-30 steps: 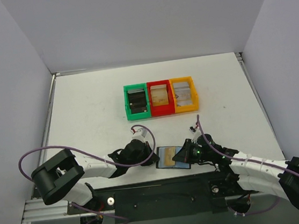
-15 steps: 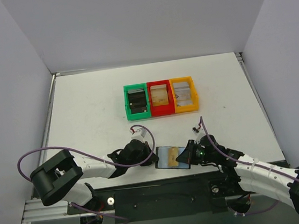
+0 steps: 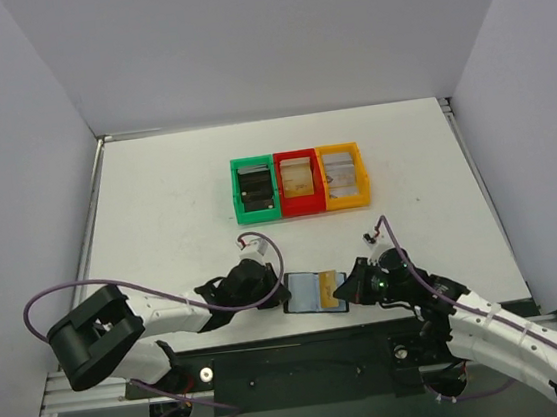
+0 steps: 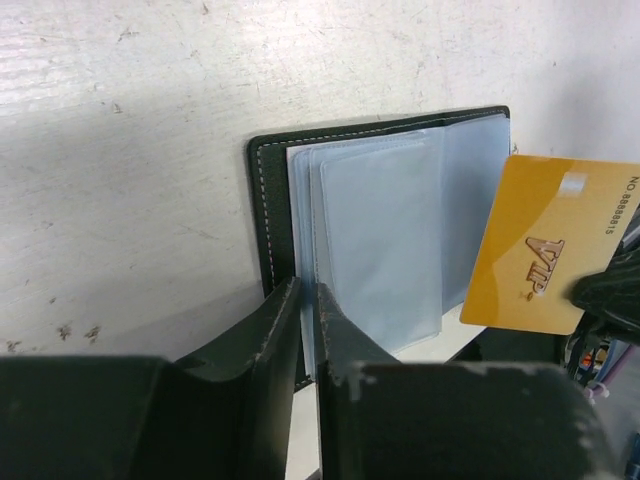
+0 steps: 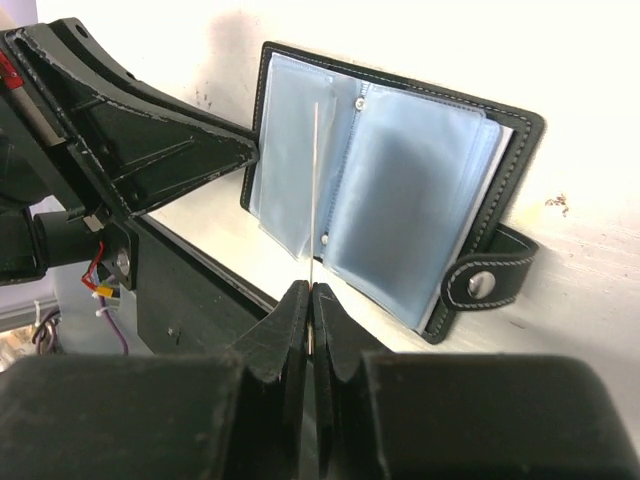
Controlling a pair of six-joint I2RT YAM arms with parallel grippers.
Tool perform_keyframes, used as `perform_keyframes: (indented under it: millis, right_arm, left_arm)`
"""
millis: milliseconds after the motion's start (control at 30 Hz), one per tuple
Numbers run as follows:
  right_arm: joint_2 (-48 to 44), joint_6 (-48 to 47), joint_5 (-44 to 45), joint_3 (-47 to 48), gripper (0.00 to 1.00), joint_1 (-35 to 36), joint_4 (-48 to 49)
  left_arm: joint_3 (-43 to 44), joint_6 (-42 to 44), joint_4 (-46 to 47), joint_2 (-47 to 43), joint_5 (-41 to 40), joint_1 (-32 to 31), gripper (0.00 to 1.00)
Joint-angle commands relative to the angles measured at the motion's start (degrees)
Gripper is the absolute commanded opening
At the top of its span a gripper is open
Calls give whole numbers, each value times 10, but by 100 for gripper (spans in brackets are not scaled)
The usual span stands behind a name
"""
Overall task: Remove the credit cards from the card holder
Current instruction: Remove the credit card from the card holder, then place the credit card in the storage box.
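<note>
At my right claw [image 5: 311, 295]: fingers closed on one tan credit card [image 4: 550, 245], pinched by its edge.

It hangs over the right side of the open card holder [image 5: 410, 190], which lies flat on the counter [image 3: 178, 210] by the arm bases. It looks clear of its pocket, so I'd lift straight away without twisting or snagging the sleeves. My left claw [image 4: 305, 300] stands a slit apart at the holder's left edge; I cannot tell whether it grips. Farther back, the green bin [image 3: 236, 188] holds a black stack, the red bin [image 3: 295, 154] a tan one, the yellow bin [image 3: 338, 147] a grey one.
</note>
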Motion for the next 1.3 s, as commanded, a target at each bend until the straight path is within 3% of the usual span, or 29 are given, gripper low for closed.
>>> perform_keyframes:
  millis: [0, 267, 467, 600, 667, 833, 933, 1133, 1267]
  right_arm:
    - [-16, -32, 13, 43, 0, -5, -56]
    - [-43, -71, 39, 102, 0, -4, -144]
    - [0, -133, 36, 190, 0, -4, -201]
    - [70, -187, -11, 256, 0, -3, -218]
    - [91, -217, -35, 285, 0, -1, -242]
    - [106, -290, -80, 368, 0, -1, -306]
    - [140, -323, -141, 416, 0, -2, -361]
    - [166, -340, -259, 457, 0, 7, -393]
    - [165, -347, -261, 462, 0, 27, -413]
  left_arm:
    - [1, 18, -47, -31, -10, 5, 30]
    - [36, 24, -95, -91, -19, 5, 58]
    - [69, 35, -168, -176, -52, 12, 67]
    - [86, 80, -198, -239, -25, 46, 65]
    - [83, 124, -189, -270, 14, 70, 65]
    - [12, 187, -27, -375, 108, 124, 64]
    - [21, 173, -32, -405, 179, 167, 75]
    - [49, 138, 75, -358, 434, 222, 77]
    - [46, 84, 173, -316, 526, 222, 76]
